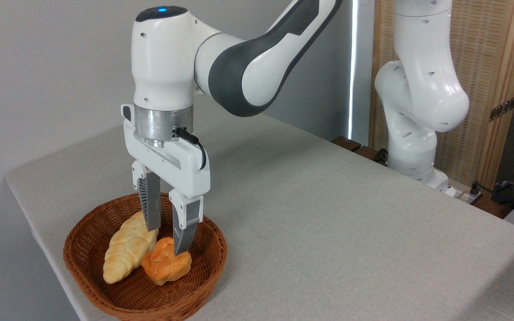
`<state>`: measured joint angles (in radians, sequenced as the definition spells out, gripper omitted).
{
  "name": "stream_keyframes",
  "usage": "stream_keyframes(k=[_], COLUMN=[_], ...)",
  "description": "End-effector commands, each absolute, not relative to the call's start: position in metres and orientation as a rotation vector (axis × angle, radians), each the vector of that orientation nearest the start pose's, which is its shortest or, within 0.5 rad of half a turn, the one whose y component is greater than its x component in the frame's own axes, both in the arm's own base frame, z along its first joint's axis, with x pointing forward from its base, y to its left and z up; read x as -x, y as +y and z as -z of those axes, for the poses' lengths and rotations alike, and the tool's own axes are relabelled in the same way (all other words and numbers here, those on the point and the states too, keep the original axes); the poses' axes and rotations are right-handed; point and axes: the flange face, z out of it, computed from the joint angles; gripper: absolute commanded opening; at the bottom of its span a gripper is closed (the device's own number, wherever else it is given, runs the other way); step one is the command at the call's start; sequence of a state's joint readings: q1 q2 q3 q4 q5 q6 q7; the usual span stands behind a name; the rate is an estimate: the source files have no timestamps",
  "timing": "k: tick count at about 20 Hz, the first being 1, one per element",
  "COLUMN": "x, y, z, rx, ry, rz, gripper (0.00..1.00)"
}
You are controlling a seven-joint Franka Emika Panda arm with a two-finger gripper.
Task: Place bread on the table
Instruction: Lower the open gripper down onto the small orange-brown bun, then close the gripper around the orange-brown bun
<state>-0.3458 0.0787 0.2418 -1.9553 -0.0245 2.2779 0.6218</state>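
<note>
Fingers apart, hand (167, 240) hung over bun (166, 265) in basket (203, 285); centring on bun, clear of loaf (127, 247), looked wisest.

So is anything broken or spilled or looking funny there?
Nothing stands out. The orange bun and the pale braided loaf both lie whole inside the wicker basket, which sits level on the table. No crumbs or spills show. The pincer hangs open right over the bun.
</note>
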Motion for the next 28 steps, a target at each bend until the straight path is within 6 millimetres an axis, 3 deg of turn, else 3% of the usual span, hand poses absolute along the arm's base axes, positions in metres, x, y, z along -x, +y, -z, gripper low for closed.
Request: stream_keyframes(k=[1, 6, 15, 17, 18, 19, 28], x=[-0.603, -0.606, -0.607, -0.607, -0.607, -0.607, -0.608], y=[-0.065, -0.066, -0.067, -0.068, -0.068, -0.068, -0.068], z=[-0.453, -0.436, -0.431, -0.429, -0.429, -0.429, -0.428], rx=[2.836, 2.804, 2.785, 2.785, 2.785, 2.785, 2.785], ry=[1.074, 1.097, 1.110, 1.113, 1.113, 1.113, 1.113], rz=[0.357, 0.301, 0.287, 0.282, 0.282, 0.282, 0.280], gripper=[1.00, 1.00, 1.00, 0.84, 0.66, 0.54, 0.53])
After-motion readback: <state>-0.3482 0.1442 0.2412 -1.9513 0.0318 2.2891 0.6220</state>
